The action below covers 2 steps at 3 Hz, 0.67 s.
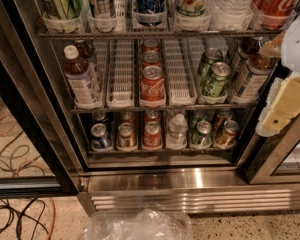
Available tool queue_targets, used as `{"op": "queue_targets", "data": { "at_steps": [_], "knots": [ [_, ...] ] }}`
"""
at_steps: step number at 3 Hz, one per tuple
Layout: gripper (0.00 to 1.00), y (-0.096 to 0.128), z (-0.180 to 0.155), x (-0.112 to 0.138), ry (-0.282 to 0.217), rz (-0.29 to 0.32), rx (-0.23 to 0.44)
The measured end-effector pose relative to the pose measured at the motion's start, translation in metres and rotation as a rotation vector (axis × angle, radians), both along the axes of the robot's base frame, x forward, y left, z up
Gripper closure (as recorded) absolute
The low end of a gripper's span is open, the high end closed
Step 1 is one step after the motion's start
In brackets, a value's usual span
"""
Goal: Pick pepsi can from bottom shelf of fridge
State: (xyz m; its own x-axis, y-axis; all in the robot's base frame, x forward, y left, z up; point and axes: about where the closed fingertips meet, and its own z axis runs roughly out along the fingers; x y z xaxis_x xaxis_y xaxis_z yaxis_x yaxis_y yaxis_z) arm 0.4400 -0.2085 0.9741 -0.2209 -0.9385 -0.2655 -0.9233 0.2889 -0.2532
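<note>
**End effector hung by the open fridge; blue can sat in the far-left lane**

The fridge filled most of what I saw, its steel base at floor level and a black-framed glass door off to the left. The bottom shelf sat low and dark behind its metal front rail, with six lanes of drinks. Above it, the middle shelf carried tea bottles at the left, red cola cans in the centre lane and green cans to the right.

The end effector, white and cream, hung at the right edge of the opening, level with the middle shelf. I could not tell how far open it was, and I saw nothing in its hold.

A crumpled clear plastic bag lay on the floor before the base, and cables trailed at the left. The pepsi can stood upright at the front of the bottom shelf's leftmost lane, just beside a gold-brown can and well apart from the end effector.
</note>
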Motion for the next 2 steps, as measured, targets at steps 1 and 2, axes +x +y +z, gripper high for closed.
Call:
{"op": "queue_targets", "data": {
  "at_steps": [1,2],
  "knots": [
    [0.0,0.024,-0.022,0.005,-0.021,-0.008,0.155],
    [0.0,0.082,-0.026,0.023,-0.09,0.045,0.362]
  ]
}}
